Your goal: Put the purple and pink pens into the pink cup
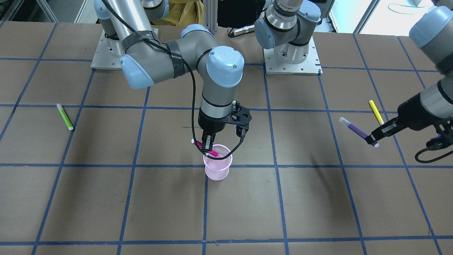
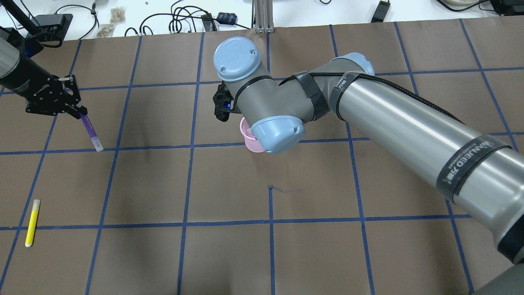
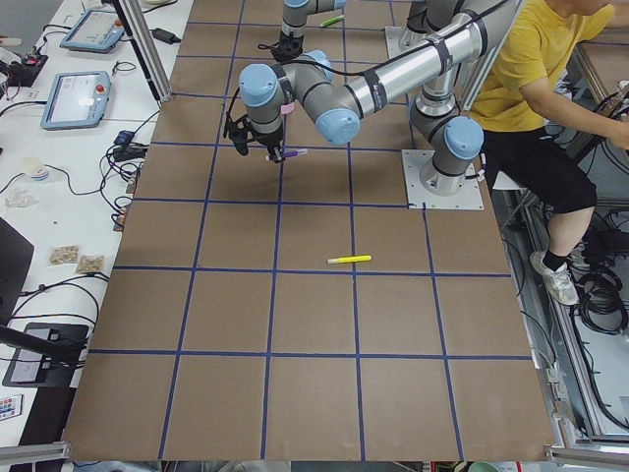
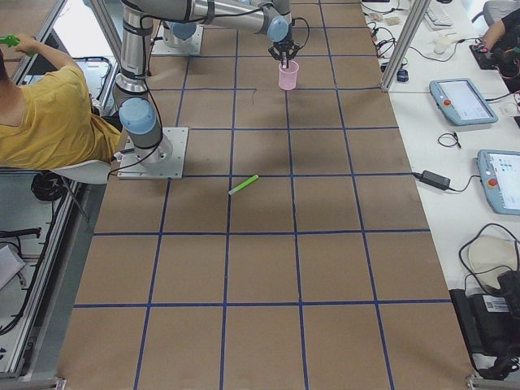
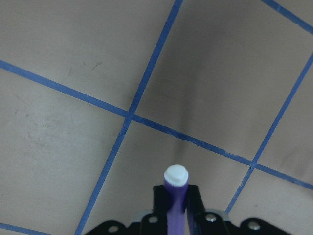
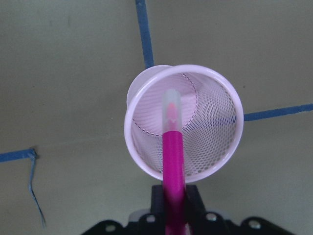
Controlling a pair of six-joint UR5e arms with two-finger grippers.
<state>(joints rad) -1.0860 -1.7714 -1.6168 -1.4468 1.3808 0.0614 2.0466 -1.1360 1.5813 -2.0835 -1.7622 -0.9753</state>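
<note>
– Right gripper [image 1: 208, 143], front view: clamped on the pink pen [image 1: 205, 148]. Pen is tilted, low end at the mouth of the pink cup [image 1: 217, 169]. Agree?
– Yes. Cup is upright on the bench [image 1: 247, 212], mid-table. Left gripper [image 1: 372, 139] is closed on the purple pen [image 1: 355, 130], well apart from the cup. Yellow pen [image 1: 376, 112] lies near it and green pen [image 1: 65, 117] on the far side, both distractors.
– Overhead?
– Right arm covers most of the cup [image 2: 247, 135] and hides its gripper. Left gripper [image 2: 77, 111] grips the purple pen [image 2: 91, 133], white end pointing away from it.
– Side views?
– Left one is too small; purple pen looks off the bench, nothing more. Right one has the right gripper just above the cup [image 4: 288, 75].
– Left wrist?
– Purple pen [image 5: 175, 193] is pinched between the fingers. Only bench below, no cup.
– Right wrist?
– Key one. Pink pen [image 6: 172, 142] tip sits inside the rim circle of the cup [image 6: 215, 132], roughly central. Can't tell if the tip is below the rim.
– Step in hand is dropping the pink pen. How to do it well?
– My call: bring the pen nearer upright and hold the tip centred. Lower until it's clearly under the rim, then open. Mesh cup looks light, so a push on the rim could tip it. Left arm should wait until the right one clears.
</note>
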